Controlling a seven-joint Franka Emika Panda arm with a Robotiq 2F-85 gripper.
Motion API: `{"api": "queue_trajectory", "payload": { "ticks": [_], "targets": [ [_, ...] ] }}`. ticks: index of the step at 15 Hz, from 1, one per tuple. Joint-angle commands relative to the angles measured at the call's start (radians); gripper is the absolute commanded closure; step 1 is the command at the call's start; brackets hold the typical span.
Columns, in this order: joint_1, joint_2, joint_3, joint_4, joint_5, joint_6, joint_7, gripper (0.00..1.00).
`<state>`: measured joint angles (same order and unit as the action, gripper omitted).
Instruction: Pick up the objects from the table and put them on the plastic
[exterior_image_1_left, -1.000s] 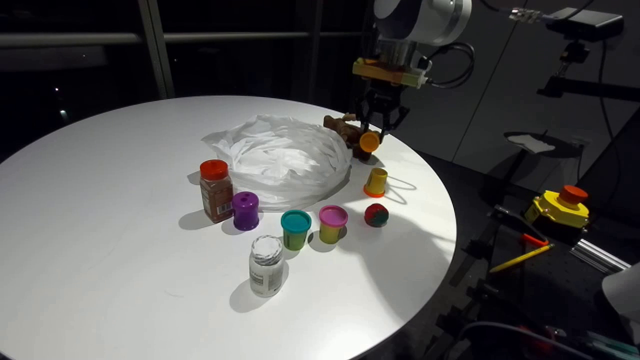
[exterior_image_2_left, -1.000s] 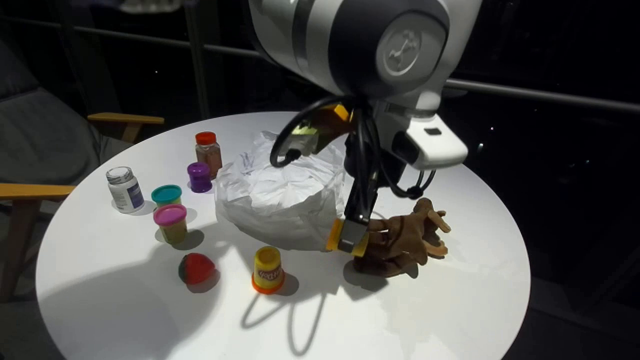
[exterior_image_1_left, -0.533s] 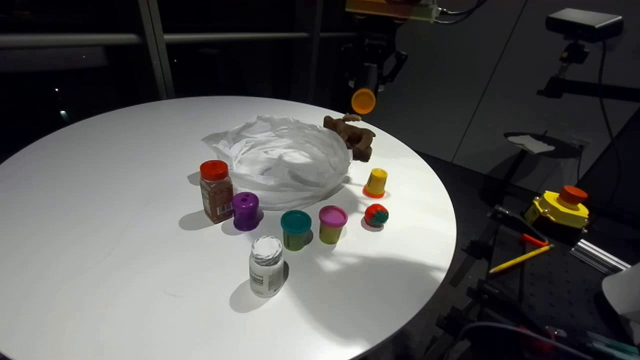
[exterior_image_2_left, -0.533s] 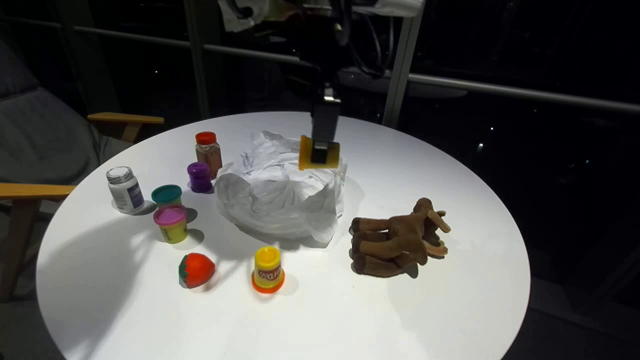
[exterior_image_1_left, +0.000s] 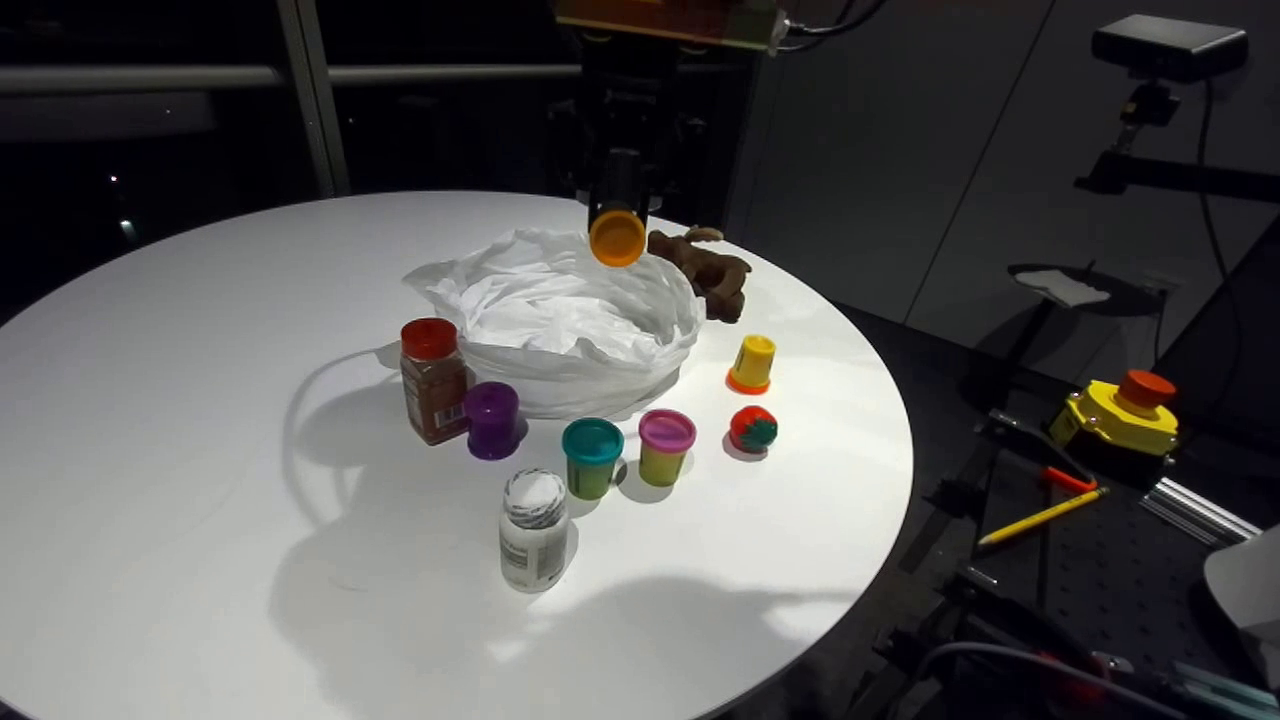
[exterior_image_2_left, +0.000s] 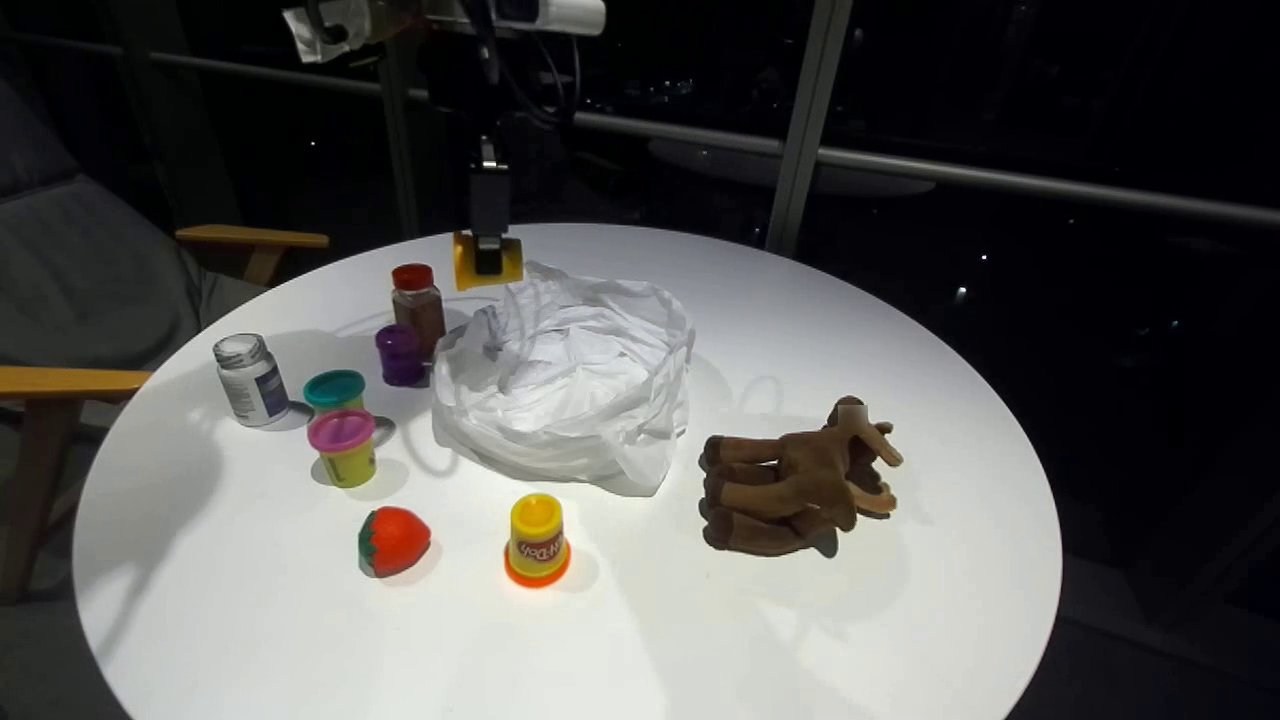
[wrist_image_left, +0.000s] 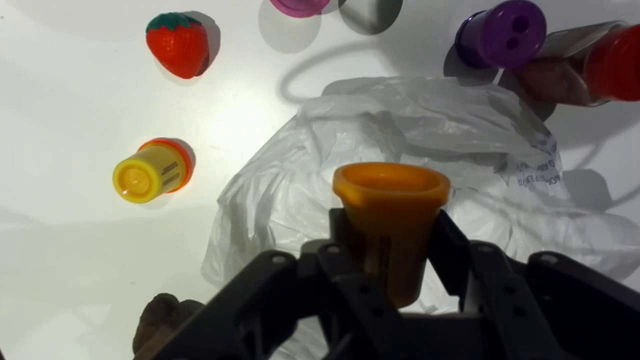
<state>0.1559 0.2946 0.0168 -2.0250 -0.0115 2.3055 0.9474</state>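
While the end effector pinches an orange-lidded tub from both sides, that tub lies sideways, raised above the white plastic bag; its clearance over the bag cannot be read. The wrist assembly is cut off by the top edge of both exterior views. In the wrist view, the end effector and lower edge leave only part of the brown toy animal showing, and the pink-lidded tub is cropped at the top. In an exterior view, the teal-lidded tub stands partly hidden behind the pink-lidded tub. Print on the bag and on the white bottle is not legible.

The desk is round, white and glossy, marked by broad shadows. It carries a red-capped jar, a purple container just beside it, a toy strawberry and an inverted yellow tub. Around the desk are dark windows with metal rails, a grey chair with wooden armrests and a yellow box with a red button.
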Motion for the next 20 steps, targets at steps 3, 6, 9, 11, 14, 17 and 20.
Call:
{"api": "queue_trajectory", "payload": {
  "ticks": [3, 6, 9, 11, 14, 17, 20],
  "targets": [
    [0.031, 0.212, -0.015, 0.160, -0.045, 0.036, -0.005, 0.88],
    [0.041, 0.308, -0.029, 0.228, -0.039, 0.031, -0.010, 0.88],
    [0.051, 0.350, -0.049, 0.268, -0.047, 0.024, -0.014, 0.38],
    [0.045, 0.319, -0.062, 0.256, -0.042, 0.028, -0.028, 0.23],
    [0.025, 0.203, -0.076, 0.162, -0.029, 0.048, -0.054, 0.00],
    [0.004, 0.049, -0.090, 0.010, -0.039, 0.056, -0.101, 0.00],
    [-0.014, -0.081, -0.094, -0.143, -0.065, 0.083, -0.164, 0.00]
  ]
}}
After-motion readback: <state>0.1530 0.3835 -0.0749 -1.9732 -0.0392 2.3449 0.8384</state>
